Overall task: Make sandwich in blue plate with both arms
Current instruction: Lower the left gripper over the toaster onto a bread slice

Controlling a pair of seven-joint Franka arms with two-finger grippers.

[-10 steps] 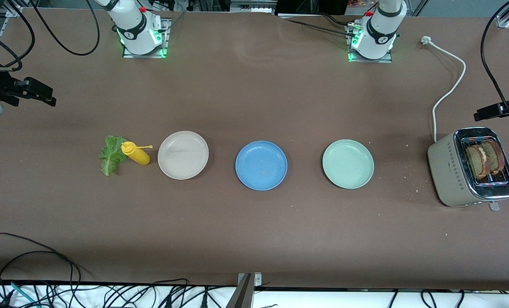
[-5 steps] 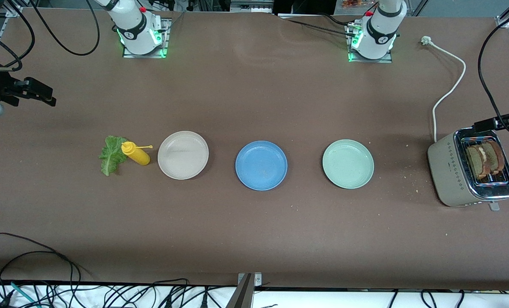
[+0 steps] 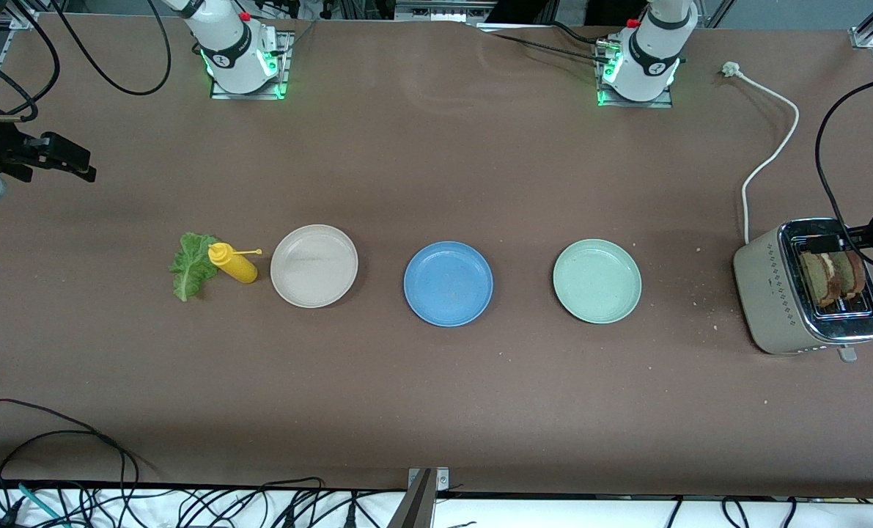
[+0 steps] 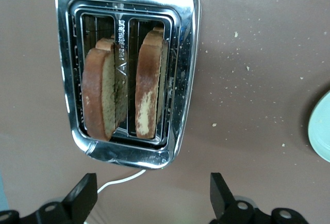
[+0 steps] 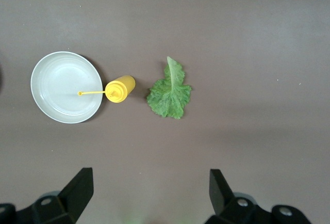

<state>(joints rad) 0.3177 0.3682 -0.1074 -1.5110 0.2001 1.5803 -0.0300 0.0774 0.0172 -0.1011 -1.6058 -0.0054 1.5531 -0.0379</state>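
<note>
**Bread to be lifted from the toaster**

The left gripper (image 4: 149, 195) is held over the toaster (image 3: 773, 290) at the left arm's end of the table, its fingers spread wide with nothing between them. Two bread slices (image 4: 124, 90) stand upright in the slots, one in each. The blue plate (image 3: 448, 283) lies bare between the beige plate (image 3: 314, 265) and the mint-green plate (image 3: 597, 281). The lettuce leaf (image 3: 190, 264) rests just beside the yellow squeeze bottle (image 3: 234, 265), toward the right arm's end.

For a clean pick, the fingers are best centred across one slice only and lowered straight down, so that the metal slot rim is not struck. The crust is probably best clamped gently, since toasted bread is likely to crumble.

The right gripper (image 5: 149, 195) waits above the lettuce, its fingers likewise apart and empty.
</note>
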